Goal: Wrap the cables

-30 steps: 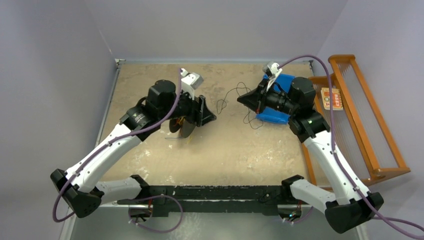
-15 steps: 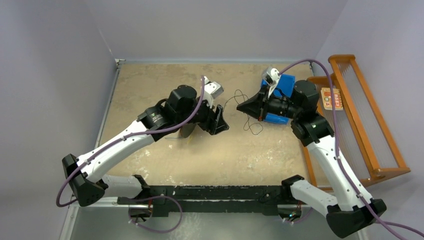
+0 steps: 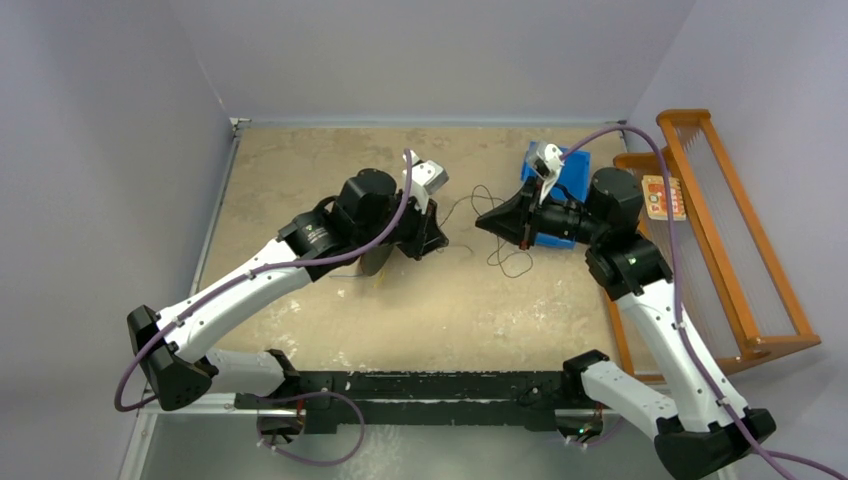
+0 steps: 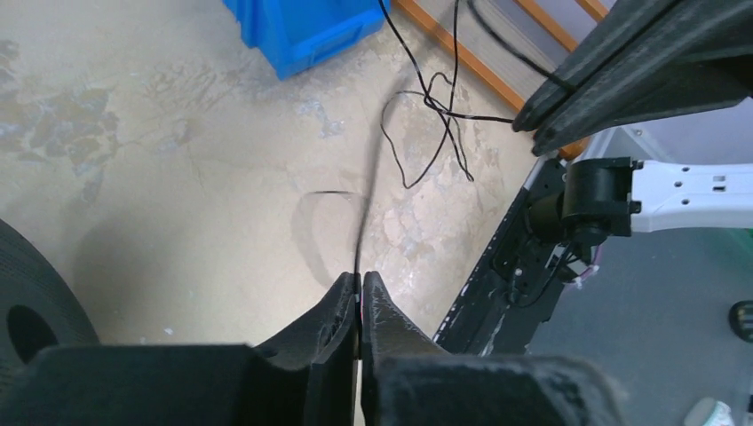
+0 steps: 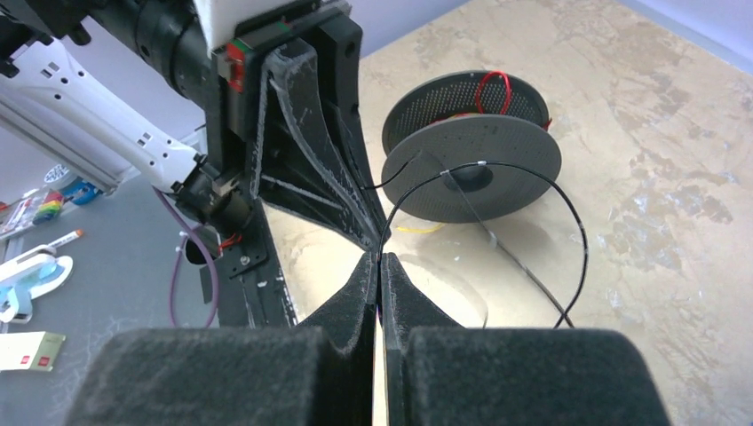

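Observation:
A thin black cable [image 3: 503, 262] lies in loose loops on the tan table between my two grippers. My left gripper [image 3: 441, 243] is shut on one stretch of it; in the left wrist view the black cable [image 4: 437, 102] runs down into the closed tips of the left gripper [image 4: 360, 277]. My right gripper [image 3: 480, 221] faces it, a short way apart, and is shut on another stretch; the right gripper [image 5: 380, 257] pinches the strand where the black cable [image 5: 579, 222] arcs away. Red strands [image 5: 489, 87] and a yellow strand [image 5: 417, 229] sit at the black spool [image 5: 471, 151].
The spool [image 3: 375, 262] stands on the table, partly hidden under my left arm. A blue bin [image 3: 570, 165] sits behind the right wrist. A wooden rack [image 3: 720, 230] lines the table's right edge. The black base rail [image 3: 420, 385] runs along the near edge.
My left arm swung right toward the right gripper, and its jaws went from open to shut on the black cable. The right gripper stayed shut and edged slightly toward the near edge.

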Controlling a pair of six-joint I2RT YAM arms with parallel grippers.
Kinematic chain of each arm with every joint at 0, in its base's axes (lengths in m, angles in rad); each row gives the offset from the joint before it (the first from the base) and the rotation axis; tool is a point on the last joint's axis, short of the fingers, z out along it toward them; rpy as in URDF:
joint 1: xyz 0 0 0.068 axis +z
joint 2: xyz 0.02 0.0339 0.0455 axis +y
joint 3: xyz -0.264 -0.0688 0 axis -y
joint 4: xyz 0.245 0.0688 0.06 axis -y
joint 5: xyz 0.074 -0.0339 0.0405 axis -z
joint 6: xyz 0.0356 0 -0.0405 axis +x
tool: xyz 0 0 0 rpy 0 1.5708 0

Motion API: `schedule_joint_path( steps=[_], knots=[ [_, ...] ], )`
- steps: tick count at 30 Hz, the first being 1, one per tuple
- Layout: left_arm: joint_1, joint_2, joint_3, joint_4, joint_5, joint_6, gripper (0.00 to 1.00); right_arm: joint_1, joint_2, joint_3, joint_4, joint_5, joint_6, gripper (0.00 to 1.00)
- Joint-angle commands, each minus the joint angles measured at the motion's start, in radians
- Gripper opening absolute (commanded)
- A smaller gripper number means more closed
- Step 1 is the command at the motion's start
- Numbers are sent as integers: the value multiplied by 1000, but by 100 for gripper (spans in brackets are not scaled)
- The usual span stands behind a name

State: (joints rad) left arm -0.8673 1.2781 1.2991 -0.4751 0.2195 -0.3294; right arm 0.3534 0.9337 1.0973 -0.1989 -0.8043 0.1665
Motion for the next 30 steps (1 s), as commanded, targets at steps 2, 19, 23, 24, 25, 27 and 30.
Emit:
schedule_joint_path(
  steps=[2,19,23,24,25,27,30],
  knots=[
    [-7,-12,56,55,-22,12,0,4,-11,-18,11,-11,-8,0],
    [-7,0,241,-79,-338,28,0,52,-79,-217,-70,-53,-3,0],
    [-7,18,262,-90,-407,42,0,73,-121,-233,-57,-121,-1,0],
    [-7,24,266,-90,-419,44,0,80,-130,-235,-47,-157,-1,0],
    [-7,32,269,-90,-427,45,0,86,-140,-234,-39,-183,1,0],
    [-7,54,281,-102,-445,48,0,97,-161,-226,-22,-224,6,0],
    [-7,90,289,-122,-483,48,0,105,-190,-201,2,-271,11,0]
  ],
)
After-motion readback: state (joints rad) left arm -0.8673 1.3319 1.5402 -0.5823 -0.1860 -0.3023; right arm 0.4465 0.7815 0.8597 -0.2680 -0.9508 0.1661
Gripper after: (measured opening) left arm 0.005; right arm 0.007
